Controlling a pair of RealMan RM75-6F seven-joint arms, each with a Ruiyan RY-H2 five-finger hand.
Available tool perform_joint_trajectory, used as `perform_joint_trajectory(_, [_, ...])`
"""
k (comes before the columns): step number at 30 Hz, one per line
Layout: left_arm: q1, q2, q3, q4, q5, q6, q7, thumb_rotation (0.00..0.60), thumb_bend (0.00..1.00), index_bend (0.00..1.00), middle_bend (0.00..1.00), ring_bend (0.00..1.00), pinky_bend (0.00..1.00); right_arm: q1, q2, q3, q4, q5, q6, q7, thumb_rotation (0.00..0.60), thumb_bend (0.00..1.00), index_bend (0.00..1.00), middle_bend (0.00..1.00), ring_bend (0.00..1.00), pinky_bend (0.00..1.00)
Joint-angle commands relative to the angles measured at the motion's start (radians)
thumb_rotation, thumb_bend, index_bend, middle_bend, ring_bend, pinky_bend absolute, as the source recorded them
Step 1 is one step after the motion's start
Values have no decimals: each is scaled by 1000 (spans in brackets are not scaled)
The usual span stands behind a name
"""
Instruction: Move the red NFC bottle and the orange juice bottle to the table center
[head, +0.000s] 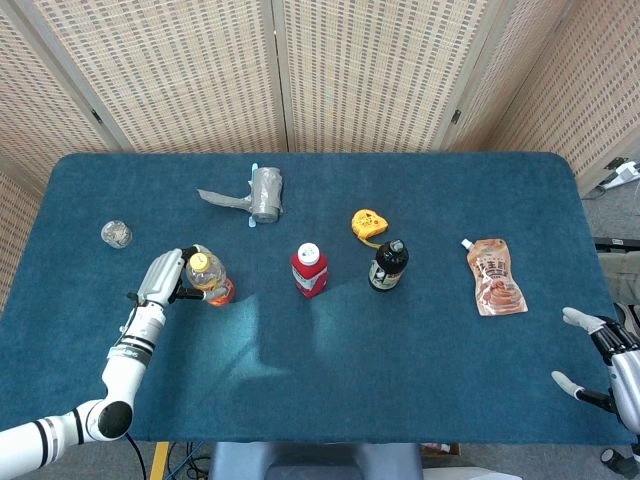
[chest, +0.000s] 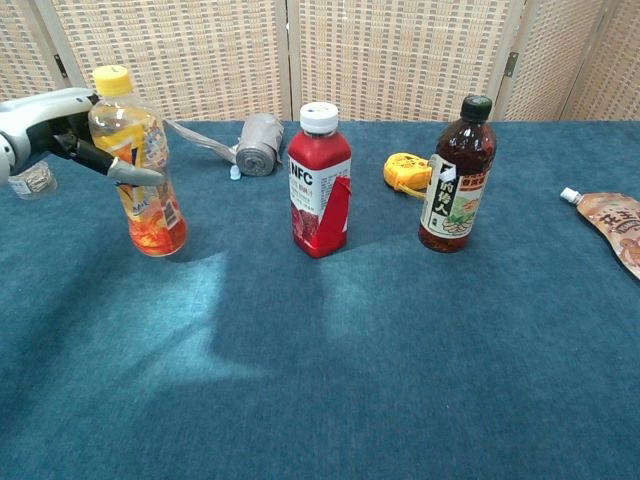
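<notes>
The step in hand looks like the carry of the orange juice bottle (head: 207, 279) toward the middle of the tabletop (head: 330, 390). The left hand (head: 160, 279) grasps it around the upper body from the nine o'clock side, and the chest view shows the bottle tilted, cap leaning toward the hand. Whether its base rests on the cloth or hangs just above it I cannot tell. It sits left of centre, at about nine o'clock from the red NFC bottle (head: 309, 270), with open cloth between them.

The red NFC bottle stands upright near the centre already, so it may need little or no moving. The next move, as I judge it, calls for bringing the juice bottle further toward three o'clock, righting it, and setting it down just short of the red one without knocking it.

The right hand (head: 605, 362) is at the tabletop's four o'clock corner, fingers spread and holding nothing.

Around the centre: a dark tea bottle (head: 388, 265) stands upright just at three o'clock of the red bottle, with a yellow tape measure (head: 368, 224) behind it. A grey tape roll (head: 266, 194) lies at eleven o'clock, a small clear jar (head: 116, 234) at the far nine o'clock side, and a sauce pouch (head: 495, 277) lies flat at three o'clock. Nothing lies directly across the juice bottle's path; the red bottle itself is the nearest thing to bump.
</notes>
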Motion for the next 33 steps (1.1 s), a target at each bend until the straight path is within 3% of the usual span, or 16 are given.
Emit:
perform_joint_trajectory(1, [-16,-12,-2,4,-14,1,20,600,82,543,471,357,406,-1,1,0,1,0,1,2,600,0,239,322,258,483])
perform_joint_trajectory(33, [-62,-68,23,37,-37,12,65,600,83,543,471,357,406,-2,2,8,8,8,-12,16,600,0,239,322,258,483])
